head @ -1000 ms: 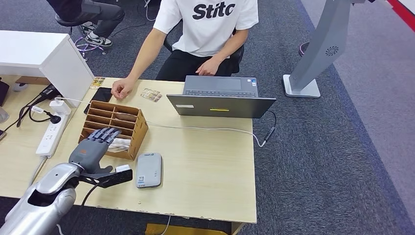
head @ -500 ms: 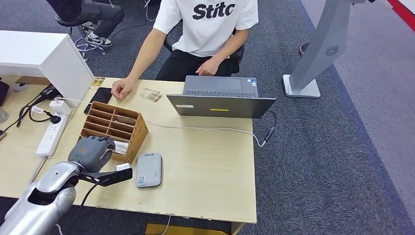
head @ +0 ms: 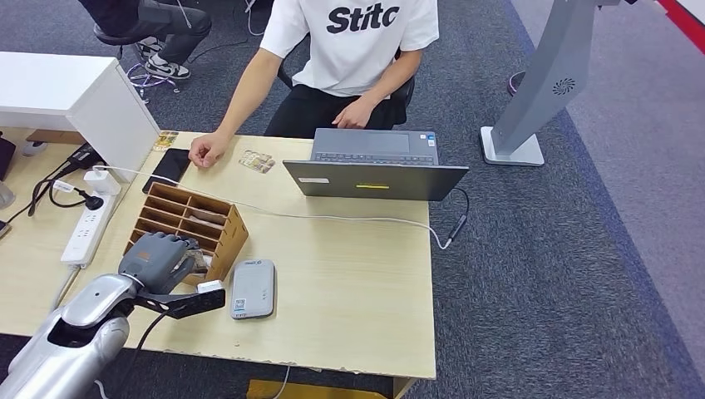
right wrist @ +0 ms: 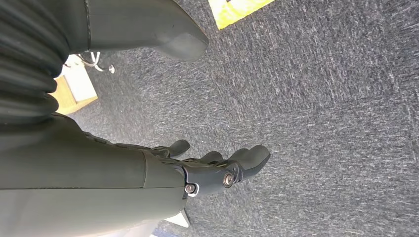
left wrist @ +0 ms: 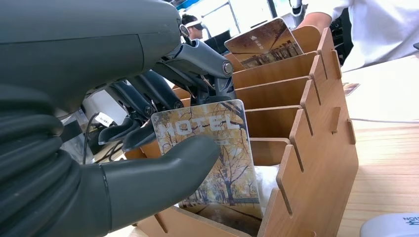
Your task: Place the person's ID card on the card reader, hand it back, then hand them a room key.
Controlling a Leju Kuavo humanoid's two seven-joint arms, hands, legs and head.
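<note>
The robot's left hand [head: 158, 259], spread flat over the slotted wooden card organiser box [head: 223, 235] a second ago, is now curled into the box's near compartment, and the box has slid slightly toward the bench's near edge.

The left wrist view shows what the head view hides: the thumb [left wrist: 163, 170] and dark fingers [left wrist: 148, 98] pinch a room key card printed with autumn trees and the word HOTEL [left wrist: 217, 163], its lower edge still down in the slot. A second tree-printed card [left wrist: 264, 43] stands in a farther compartment.

The right wrist view shows the right hand [right wrist: 217, 170] hanging over grey carpet, fingers loosely apart and holding nothing.

On the pale wooden bench [head: 349, 283] a small grey card reader [head: 253, 288] lies just beside the box. Farther back are an open grey laptop [head: 376, 165], a black phone [head: 170, 165] and a small patterned card [head: 256, 161]. A seated person in a white T-shirt [head: 353, 41] rests a hand [head: 205, 151] on the far edge. A white power strip [head: 86, 230] lies at the left.
</note>
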